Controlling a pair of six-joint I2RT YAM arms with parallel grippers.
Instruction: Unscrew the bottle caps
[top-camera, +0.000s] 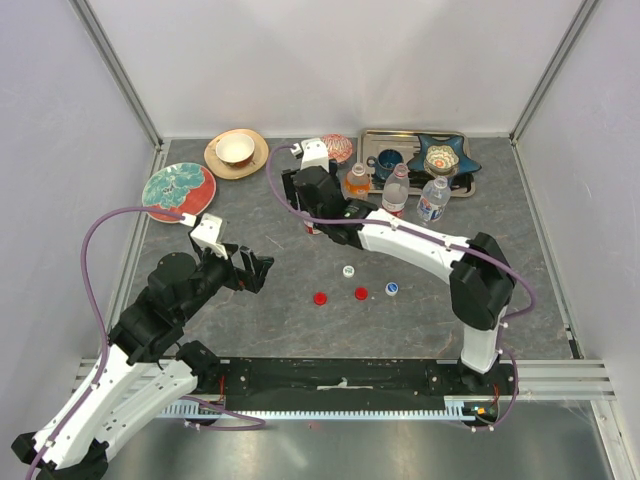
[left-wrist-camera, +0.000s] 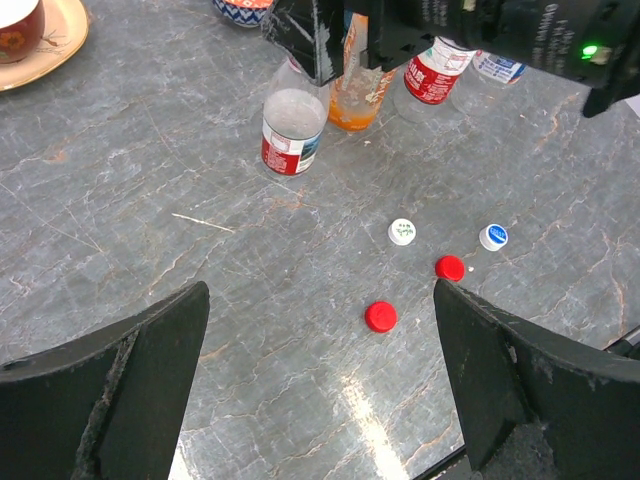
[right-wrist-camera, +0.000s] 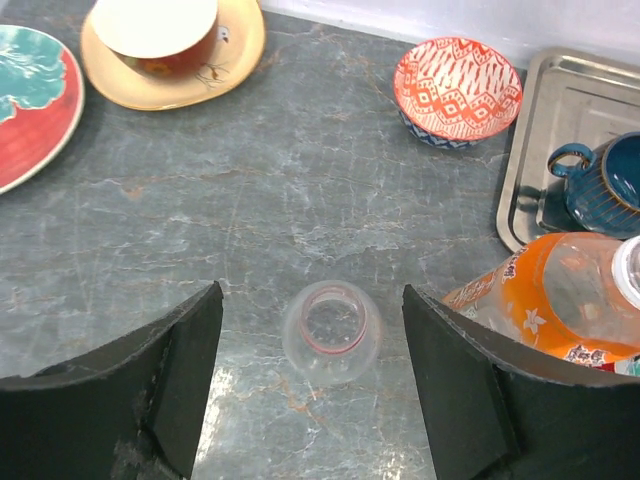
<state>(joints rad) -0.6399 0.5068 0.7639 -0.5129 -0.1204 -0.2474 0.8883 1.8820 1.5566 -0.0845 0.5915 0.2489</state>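
Note:
Looking straight down in the right wrist view, a clear bottle (right-wrist-camera: 332, 332) stands with its mouth uncapped between the fingers of my right gripper (right-wrist-camera: 312, 296), which is open and clear of it on both sides. The left wrist view shows that red-labelled bottle (left-wrist-camera: 293, 125) under the right gripper, with the orange bottle (left-wrist-camera: 355, 95) and two more clear bottles (left-wrist-camera: 432, 75) (left-wrist-camera: 495, 68) behind. Loose on the table lie two red caps (left-wrist-camera: 380, 316) (left-wrist-camera: 450, 268), a white cap (left-wrist-camera: 402, 232) and a blue-and-white cap (left-wrist-camera: 493, 237). My left gripper (left-wrist-camera: 320, 290) hangs open to the left of them, holding nothing.
A steel tray (top-camera: 372, 140) at the back holds a blue mug (top-camera: 386, 163) and a blue star-shaped dish (top-camera: 443, 160). Left of it sit a patterned bowl (right-wrist-camera: 458, 78), a cup on a tan plate (right-wrist-camera: 165, 40) and a red-and-teal plate (top-camera: 178, 190).

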